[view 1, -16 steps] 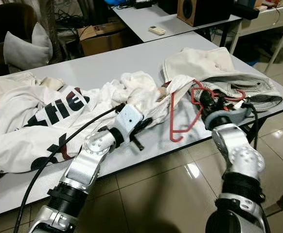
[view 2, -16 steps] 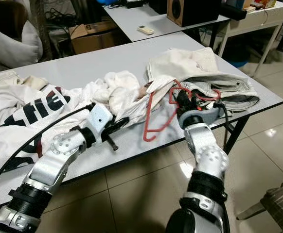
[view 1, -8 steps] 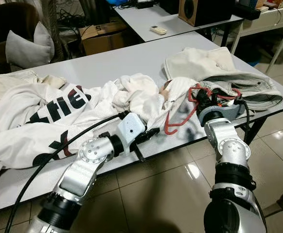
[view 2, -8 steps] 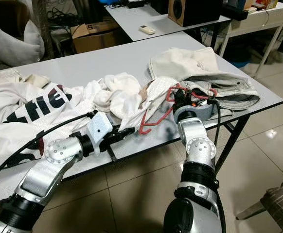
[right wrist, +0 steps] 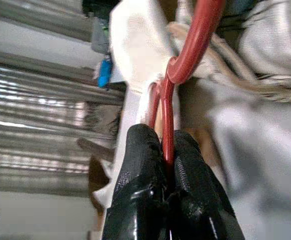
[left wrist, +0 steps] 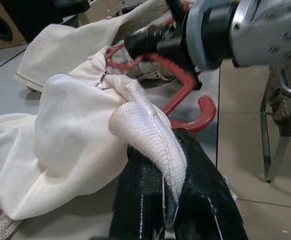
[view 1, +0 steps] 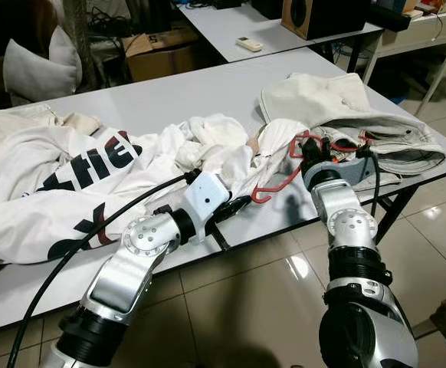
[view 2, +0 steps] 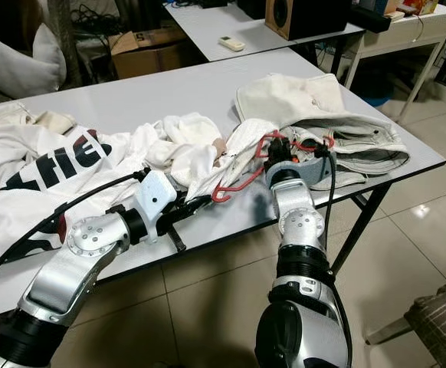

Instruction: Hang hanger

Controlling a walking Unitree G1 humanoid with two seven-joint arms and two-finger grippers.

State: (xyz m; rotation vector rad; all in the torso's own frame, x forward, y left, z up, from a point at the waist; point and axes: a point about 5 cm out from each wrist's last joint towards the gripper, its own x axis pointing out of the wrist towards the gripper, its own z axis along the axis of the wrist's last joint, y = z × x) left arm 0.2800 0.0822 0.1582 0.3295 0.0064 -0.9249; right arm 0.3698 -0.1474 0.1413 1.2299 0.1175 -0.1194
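Red plastic hanger (view 1: 278, 180) is pinched in the right gripper (right wrist: 165, 165), apparently for feeding into the shirt. Left gripper (left wrist: 173, 187) clamps the white shirt's ribbed collar (left wrist: 150, 132) at the table's (view 1: 169, 96) near edge.

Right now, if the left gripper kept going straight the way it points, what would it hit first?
Probably the red hanger's hook, just past the white garment the left gripper pinches; depth is uncertain.

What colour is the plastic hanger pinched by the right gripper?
Red. The plastic hanger shows best in the right wrist view, clamped in the right gripper.
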